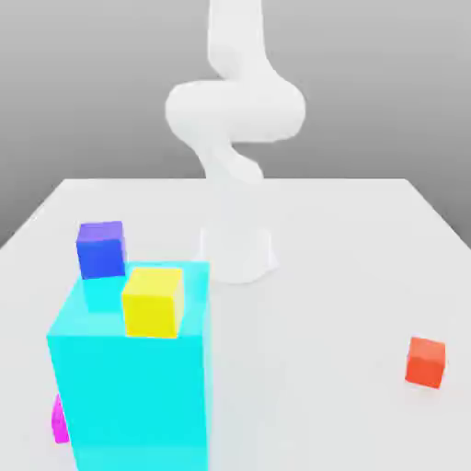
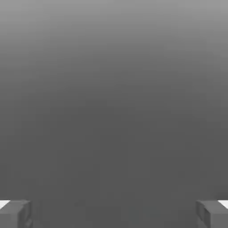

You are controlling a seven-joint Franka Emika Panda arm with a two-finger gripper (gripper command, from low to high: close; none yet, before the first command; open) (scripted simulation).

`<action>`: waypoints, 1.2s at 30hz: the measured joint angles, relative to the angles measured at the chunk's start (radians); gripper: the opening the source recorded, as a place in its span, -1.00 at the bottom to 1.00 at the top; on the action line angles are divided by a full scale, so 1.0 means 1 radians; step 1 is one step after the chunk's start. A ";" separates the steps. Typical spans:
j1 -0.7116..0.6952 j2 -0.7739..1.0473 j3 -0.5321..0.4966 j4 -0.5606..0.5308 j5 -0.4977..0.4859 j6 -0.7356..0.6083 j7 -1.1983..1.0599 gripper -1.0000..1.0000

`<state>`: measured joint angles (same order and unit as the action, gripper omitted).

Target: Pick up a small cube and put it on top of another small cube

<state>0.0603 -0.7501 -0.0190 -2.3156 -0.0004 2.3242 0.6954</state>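
You are at the very start: nothing has been picked up, and the stacking is all still ahead of you. The small cube, red-orange, sits alone on the white counter toward the exterior view's right, well apart from everything else and from the arm, which stands upright at the back of the counter. In the hand view the fingers show only as two grey tips at opposite edges of the picture, so they are spread wide with nothing between them; beyond them you get only blank grey, and no cube or counter appears there at all. That suggests the hand is not pointed at the work yet, so you will need to bring it down over the red-orange cube, close on it, lift it and carry it across. Where it goes is less plain: a yellow cube rests on top of the big cyan block, and a blue cube sits just behind, though whether it is on the block or on the counter beyond is hard to judge. A magenta thing peeks out beside the block, mostly hidden, so you cannot tell its shape. The hand itself is not to be seen in the exterior view, and the block is cut off by the picture's lower edge.
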 joint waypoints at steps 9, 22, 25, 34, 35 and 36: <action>0.208 0.181 -0.065 -0.057 0.012 0.088 -0.390 0.00; 0.473 0.439 -0.131 -0.137 0.056 0.213 -0.964 0.00; 0.522 0.499 -0.134 -0.156 0.071 0.241 -1.098 0.00; 0.641 0.678 -0.104 -0.211 0.106 0.327 -1.499 0.00; 0.654 0.698 -0.100 -0.218 0.107 0.336 -1.541 0.00; 0.666 0.718 -0.096 -0.224 0.107 0.346 -1.583 0.00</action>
<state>0.7267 -0.0325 -0.1147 -2.5395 0.1063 2.6702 -0.8872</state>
